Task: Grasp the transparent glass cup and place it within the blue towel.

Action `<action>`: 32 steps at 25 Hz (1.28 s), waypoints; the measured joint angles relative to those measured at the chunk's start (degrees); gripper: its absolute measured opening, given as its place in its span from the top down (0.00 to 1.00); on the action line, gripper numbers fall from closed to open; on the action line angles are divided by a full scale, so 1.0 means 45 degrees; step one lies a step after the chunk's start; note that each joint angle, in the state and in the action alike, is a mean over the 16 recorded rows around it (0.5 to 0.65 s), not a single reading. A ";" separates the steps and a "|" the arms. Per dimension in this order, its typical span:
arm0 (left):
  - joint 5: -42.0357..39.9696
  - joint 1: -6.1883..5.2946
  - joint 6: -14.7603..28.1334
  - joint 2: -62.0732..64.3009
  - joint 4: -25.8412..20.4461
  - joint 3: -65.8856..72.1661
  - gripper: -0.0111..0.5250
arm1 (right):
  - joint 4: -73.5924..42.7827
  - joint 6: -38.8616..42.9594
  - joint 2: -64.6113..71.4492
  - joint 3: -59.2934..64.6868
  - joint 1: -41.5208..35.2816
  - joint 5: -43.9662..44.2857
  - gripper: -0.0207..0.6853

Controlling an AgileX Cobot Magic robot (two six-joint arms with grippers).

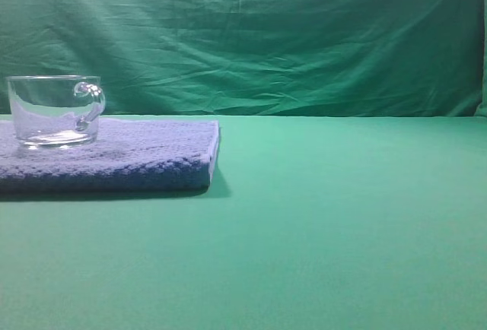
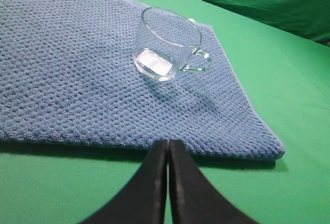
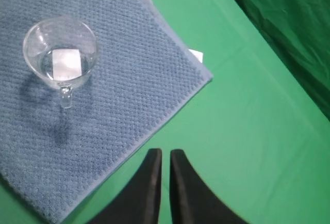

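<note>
Left gripper (image 2: 168,149): fingers pressed together, holding nothing, at towel's near edge. Right gripper (image 3: 165,157): narrow slit between fingers, holding nothing, over green table cover (image 1: 342,223). Transparent glass cup (image 1: 55,111) upright, empty, on blue towel (image 1: 129,159), apart from both grippers. Small white tag (image 3: 196,55) at towel corner; no writing legible
</note>
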 joint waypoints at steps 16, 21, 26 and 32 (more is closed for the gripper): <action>0.0000 0.0000 0.0000 0.0000 0.0000 0.0000 0.98 | 0.0257 0.1840 -0.6552 0.8380 -0.1765 -0.2570 0.90; 0.0000 0.0000 0.0000 0.0000 0.0000 0.0000 0.98 | 0.0580 0.1892 -0.8836 1.1265 -0.3127 -0.4622 0.90; 0.0000 0.0000 0.0000 0.0000 0.0000 0.0000 0.98 | 0.0923 0.1907 -1.1193 1.3865 -0.4931 -0.6539 0.90; 0.0000 0.0000 0.0000 0.0000 0.0000 0.0000 0.98 | 0.1139 0.1911 -1.4107 1.6843 -0.6905 -0.8364 0.90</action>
